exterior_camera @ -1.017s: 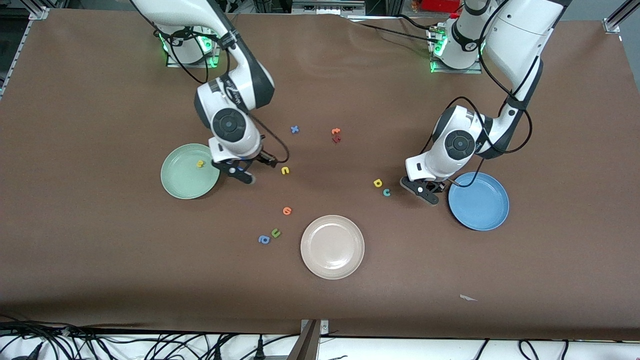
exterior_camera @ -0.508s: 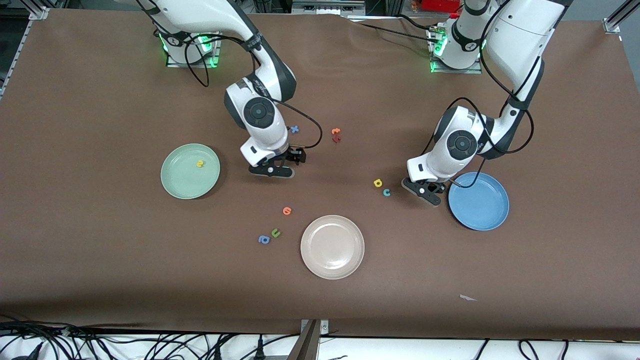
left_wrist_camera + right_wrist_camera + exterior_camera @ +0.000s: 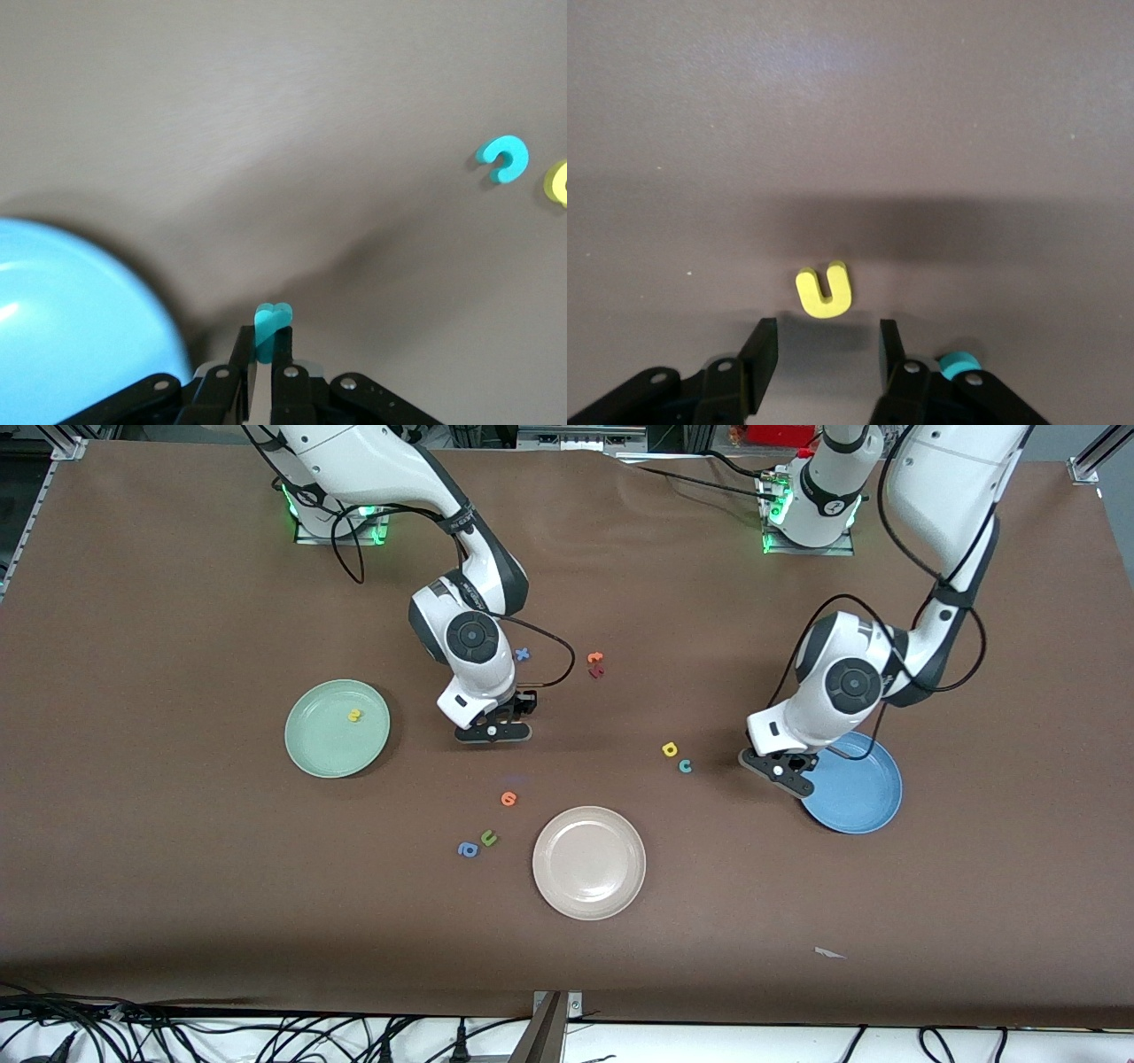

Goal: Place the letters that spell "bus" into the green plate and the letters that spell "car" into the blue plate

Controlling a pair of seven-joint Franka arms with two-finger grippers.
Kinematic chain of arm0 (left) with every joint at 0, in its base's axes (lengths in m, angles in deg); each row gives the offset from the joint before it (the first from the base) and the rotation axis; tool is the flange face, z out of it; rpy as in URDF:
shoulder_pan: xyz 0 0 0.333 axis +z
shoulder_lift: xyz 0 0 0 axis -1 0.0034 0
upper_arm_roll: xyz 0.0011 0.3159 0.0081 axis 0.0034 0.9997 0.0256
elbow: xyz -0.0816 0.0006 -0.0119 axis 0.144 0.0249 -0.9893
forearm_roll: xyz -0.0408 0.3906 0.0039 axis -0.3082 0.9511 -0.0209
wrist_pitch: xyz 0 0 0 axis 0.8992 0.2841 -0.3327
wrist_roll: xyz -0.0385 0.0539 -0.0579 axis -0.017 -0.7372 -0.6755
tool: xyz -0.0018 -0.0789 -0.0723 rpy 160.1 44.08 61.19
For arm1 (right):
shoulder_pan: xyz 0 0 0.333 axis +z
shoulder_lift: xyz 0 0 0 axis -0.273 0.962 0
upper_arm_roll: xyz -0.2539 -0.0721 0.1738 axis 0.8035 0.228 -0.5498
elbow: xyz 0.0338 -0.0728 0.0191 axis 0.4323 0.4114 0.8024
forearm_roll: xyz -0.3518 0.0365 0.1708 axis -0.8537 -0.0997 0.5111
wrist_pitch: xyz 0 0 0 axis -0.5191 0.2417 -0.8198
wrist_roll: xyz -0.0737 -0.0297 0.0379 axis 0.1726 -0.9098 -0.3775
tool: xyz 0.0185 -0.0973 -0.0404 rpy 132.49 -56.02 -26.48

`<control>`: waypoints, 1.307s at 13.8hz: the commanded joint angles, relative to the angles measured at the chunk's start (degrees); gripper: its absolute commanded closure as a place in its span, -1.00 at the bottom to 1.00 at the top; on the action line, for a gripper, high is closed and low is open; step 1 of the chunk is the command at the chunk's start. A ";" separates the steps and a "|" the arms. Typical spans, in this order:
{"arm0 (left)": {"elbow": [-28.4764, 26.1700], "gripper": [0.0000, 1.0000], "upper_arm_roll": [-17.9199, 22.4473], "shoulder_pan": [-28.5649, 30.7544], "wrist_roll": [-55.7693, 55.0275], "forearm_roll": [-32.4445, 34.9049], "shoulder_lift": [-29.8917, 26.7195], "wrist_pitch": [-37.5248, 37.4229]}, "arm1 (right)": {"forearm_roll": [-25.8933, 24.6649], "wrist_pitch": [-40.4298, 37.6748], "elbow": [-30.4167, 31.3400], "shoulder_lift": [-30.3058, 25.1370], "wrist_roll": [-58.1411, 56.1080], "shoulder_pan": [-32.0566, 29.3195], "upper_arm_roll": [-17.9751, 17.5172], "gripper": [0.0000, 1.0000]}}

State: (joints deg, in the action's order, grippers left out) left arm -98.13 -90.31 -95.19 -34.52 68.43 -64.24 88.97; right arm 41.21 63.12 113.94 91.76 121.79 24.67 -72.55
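Thin teal "r" (image 3: 273, 320) is clamped upright between the fingertips of my left gripper (image 3: 264, 343), which has slid off bare table and now hangs at the rim of the blue plate (image 3: 864, 802); that letter looks ready to drop in, the first for "car". The teal "c" (image 3: 685, 766) and yellow "a" (image 3: 670, 749) lie close together on the table, just beside that plate toward the right arm's end.

My right gripper (image 3: 828, 341) has swung away from the green plate (image 3: 314, 748) and come down over the yellow "u" (image 3: 825, 292), jaws apart and narrowing, the letter just ahead of the tips, not yet gripped. One yellow letter (image 3: 354, 715) lies in the green plate, so "bus" is begun.

Outward: a cream plate (image 3: 589, 886), stray letters, a flat brown matte table (image 3: 177, 868), and cables along its near edge
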 commanded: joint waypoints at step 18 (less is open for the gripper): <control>9.76 -1.00 3.84 -7.16 -40.00 -12.15 4.00 -8.64 | -0.53 -4.25 -0.09 -4.95 -3.71 -0.43 5.60 0.81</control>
State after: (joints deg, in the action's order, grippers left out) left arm -91.86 -87.13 -98.96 -66.27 57.96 -62.70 79.82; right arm 41.04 64.74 113.17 91.56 119.46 24.54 -69.71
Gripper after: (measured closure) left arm 0.000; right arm 0.744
